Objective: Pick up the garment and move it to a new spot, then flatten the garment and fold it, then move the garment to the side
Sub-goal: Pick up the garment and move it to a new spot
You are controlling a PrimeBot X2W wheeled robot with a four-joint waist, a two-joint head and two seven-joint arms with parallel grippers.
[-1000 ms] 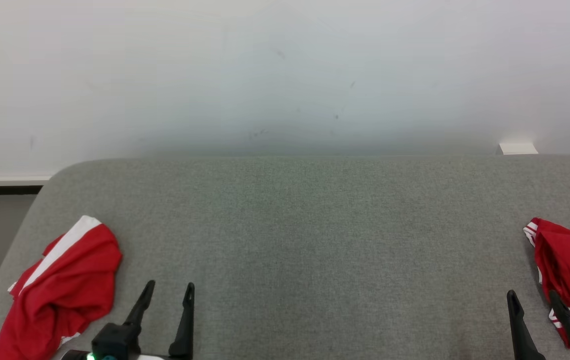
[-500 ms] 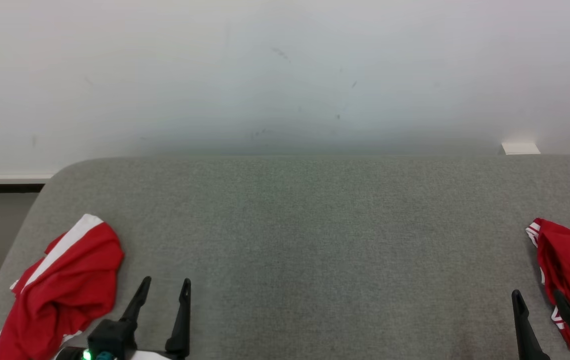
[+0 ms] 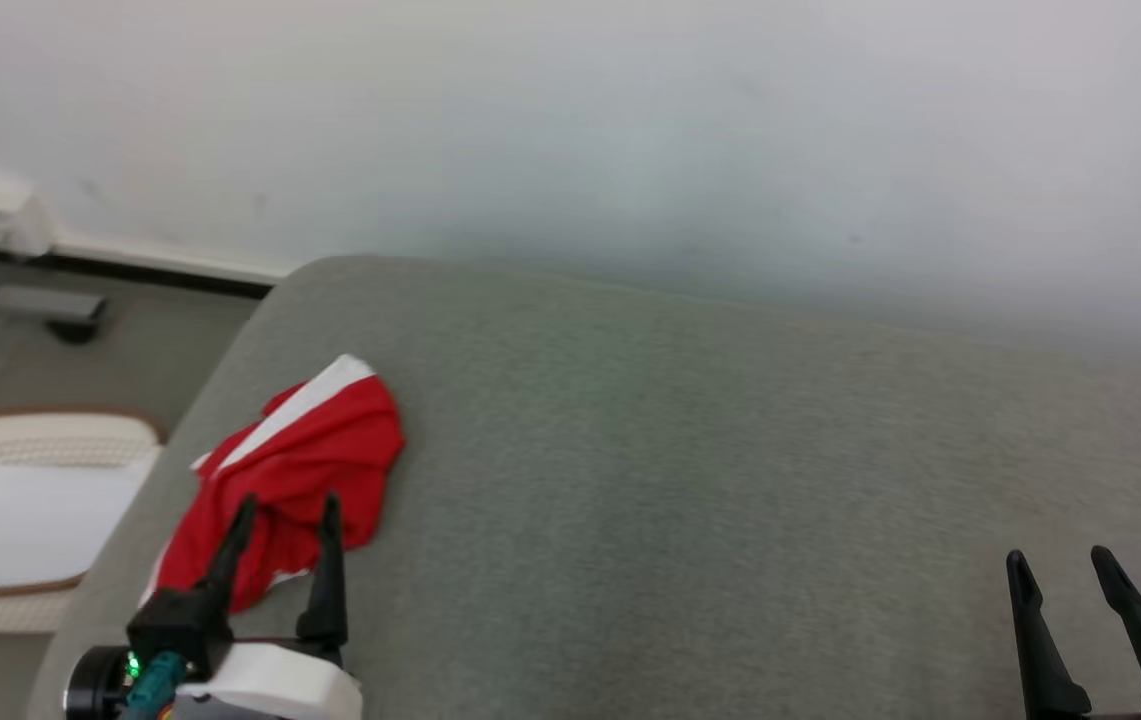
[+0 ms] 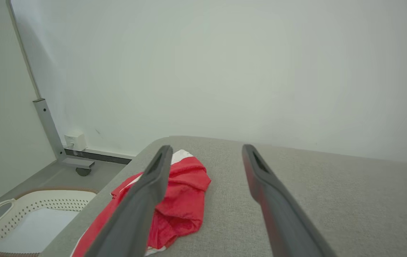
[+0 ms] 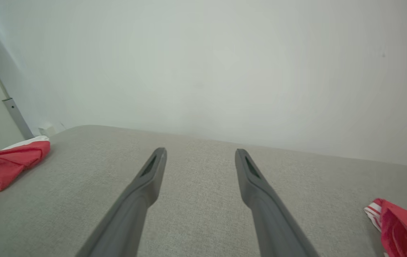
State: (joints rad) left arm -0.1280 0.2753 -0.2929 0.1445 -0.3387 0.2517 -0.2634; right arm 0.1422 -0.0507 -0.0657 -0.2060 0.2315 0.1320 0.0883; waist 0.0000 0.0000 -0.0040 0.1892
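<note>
- Garment [image 3: 300, 470] is seen crumpled at lower left, on the grey cushion [image 3: 680, 450], not yet lifted.
- Left hand [image 3: 288, 505] is held released near it; right hand [image 3: 1058, 560] is released too, empty.
- Moving, flattening, folding are judged undone.

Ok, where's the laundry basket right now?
In the head view the white laundry basket sits on the floor at the lower left, just off the left end of the grey upholstered surface, beside the crumpled red garment lying near that edge.
</note>
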